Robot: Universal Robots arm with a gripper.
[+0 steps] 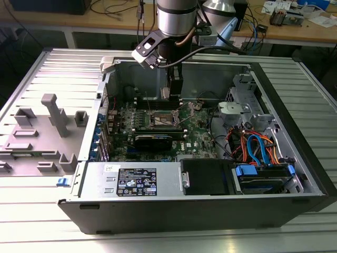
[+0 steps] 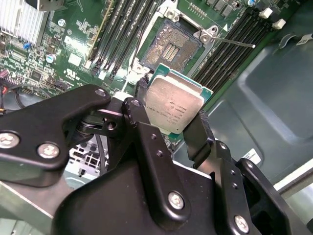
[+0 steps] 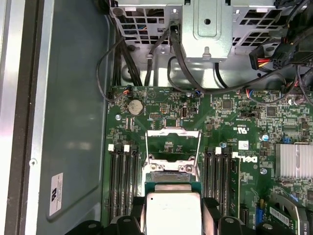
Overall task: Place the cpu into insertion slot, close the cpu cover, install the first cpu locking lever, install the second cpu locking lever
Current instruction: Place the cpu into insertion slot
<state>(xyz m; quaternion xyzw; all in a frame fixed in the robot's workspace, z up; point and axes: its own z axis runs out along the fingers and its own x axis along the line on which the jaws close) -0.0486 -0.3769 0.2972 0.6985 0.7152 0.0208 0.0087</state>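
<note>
The robot arm reaches down into an open computer case (image 1: pixel 295 158) that lies on a metal table (image 1: pixel 158 242). The gripper (image 2: pixel 172 105) is clenched on the cpu (image 2: pixel 176 113). Its two black fingers (image 2: pixel 198 134) press on two opposite edges of the little square chip, and the dull silver top faces the camera in the second wrist view. The cpu is up in the air, just above the green circuit board (image 2: pixel 73 44) and near the insertion slot (image 2: pixel 170 46). It is not in the slot. The slot is bare, and rows of tiny shiny contacts show in its dark middle. The cpu cover (image 3: pixel 173 132) stands tipped up and open on the far side of the slot in the first wrist view, so its big square window shows the board behind it. A thin metal lever (image 2: pixel 234 43) sticks out from one corner of the slot, away from the cover. Long black memory slots (image 2: pixel 117 29) run along both sides of the insertion slot. A ribbed silver heat sink (image 3: pixel 293 159) sits on the board farther off, and a small round battery (image 3: pixel 135 106) sits beyond the cover. In the exterior view, blue and orange cables (image 1: pixel 258 147) curl in the case on the exterior view's right. A grey plastic holder (image 1: pixel 50 124) lies on the table outside the case, on the exterior view's left.
</note>
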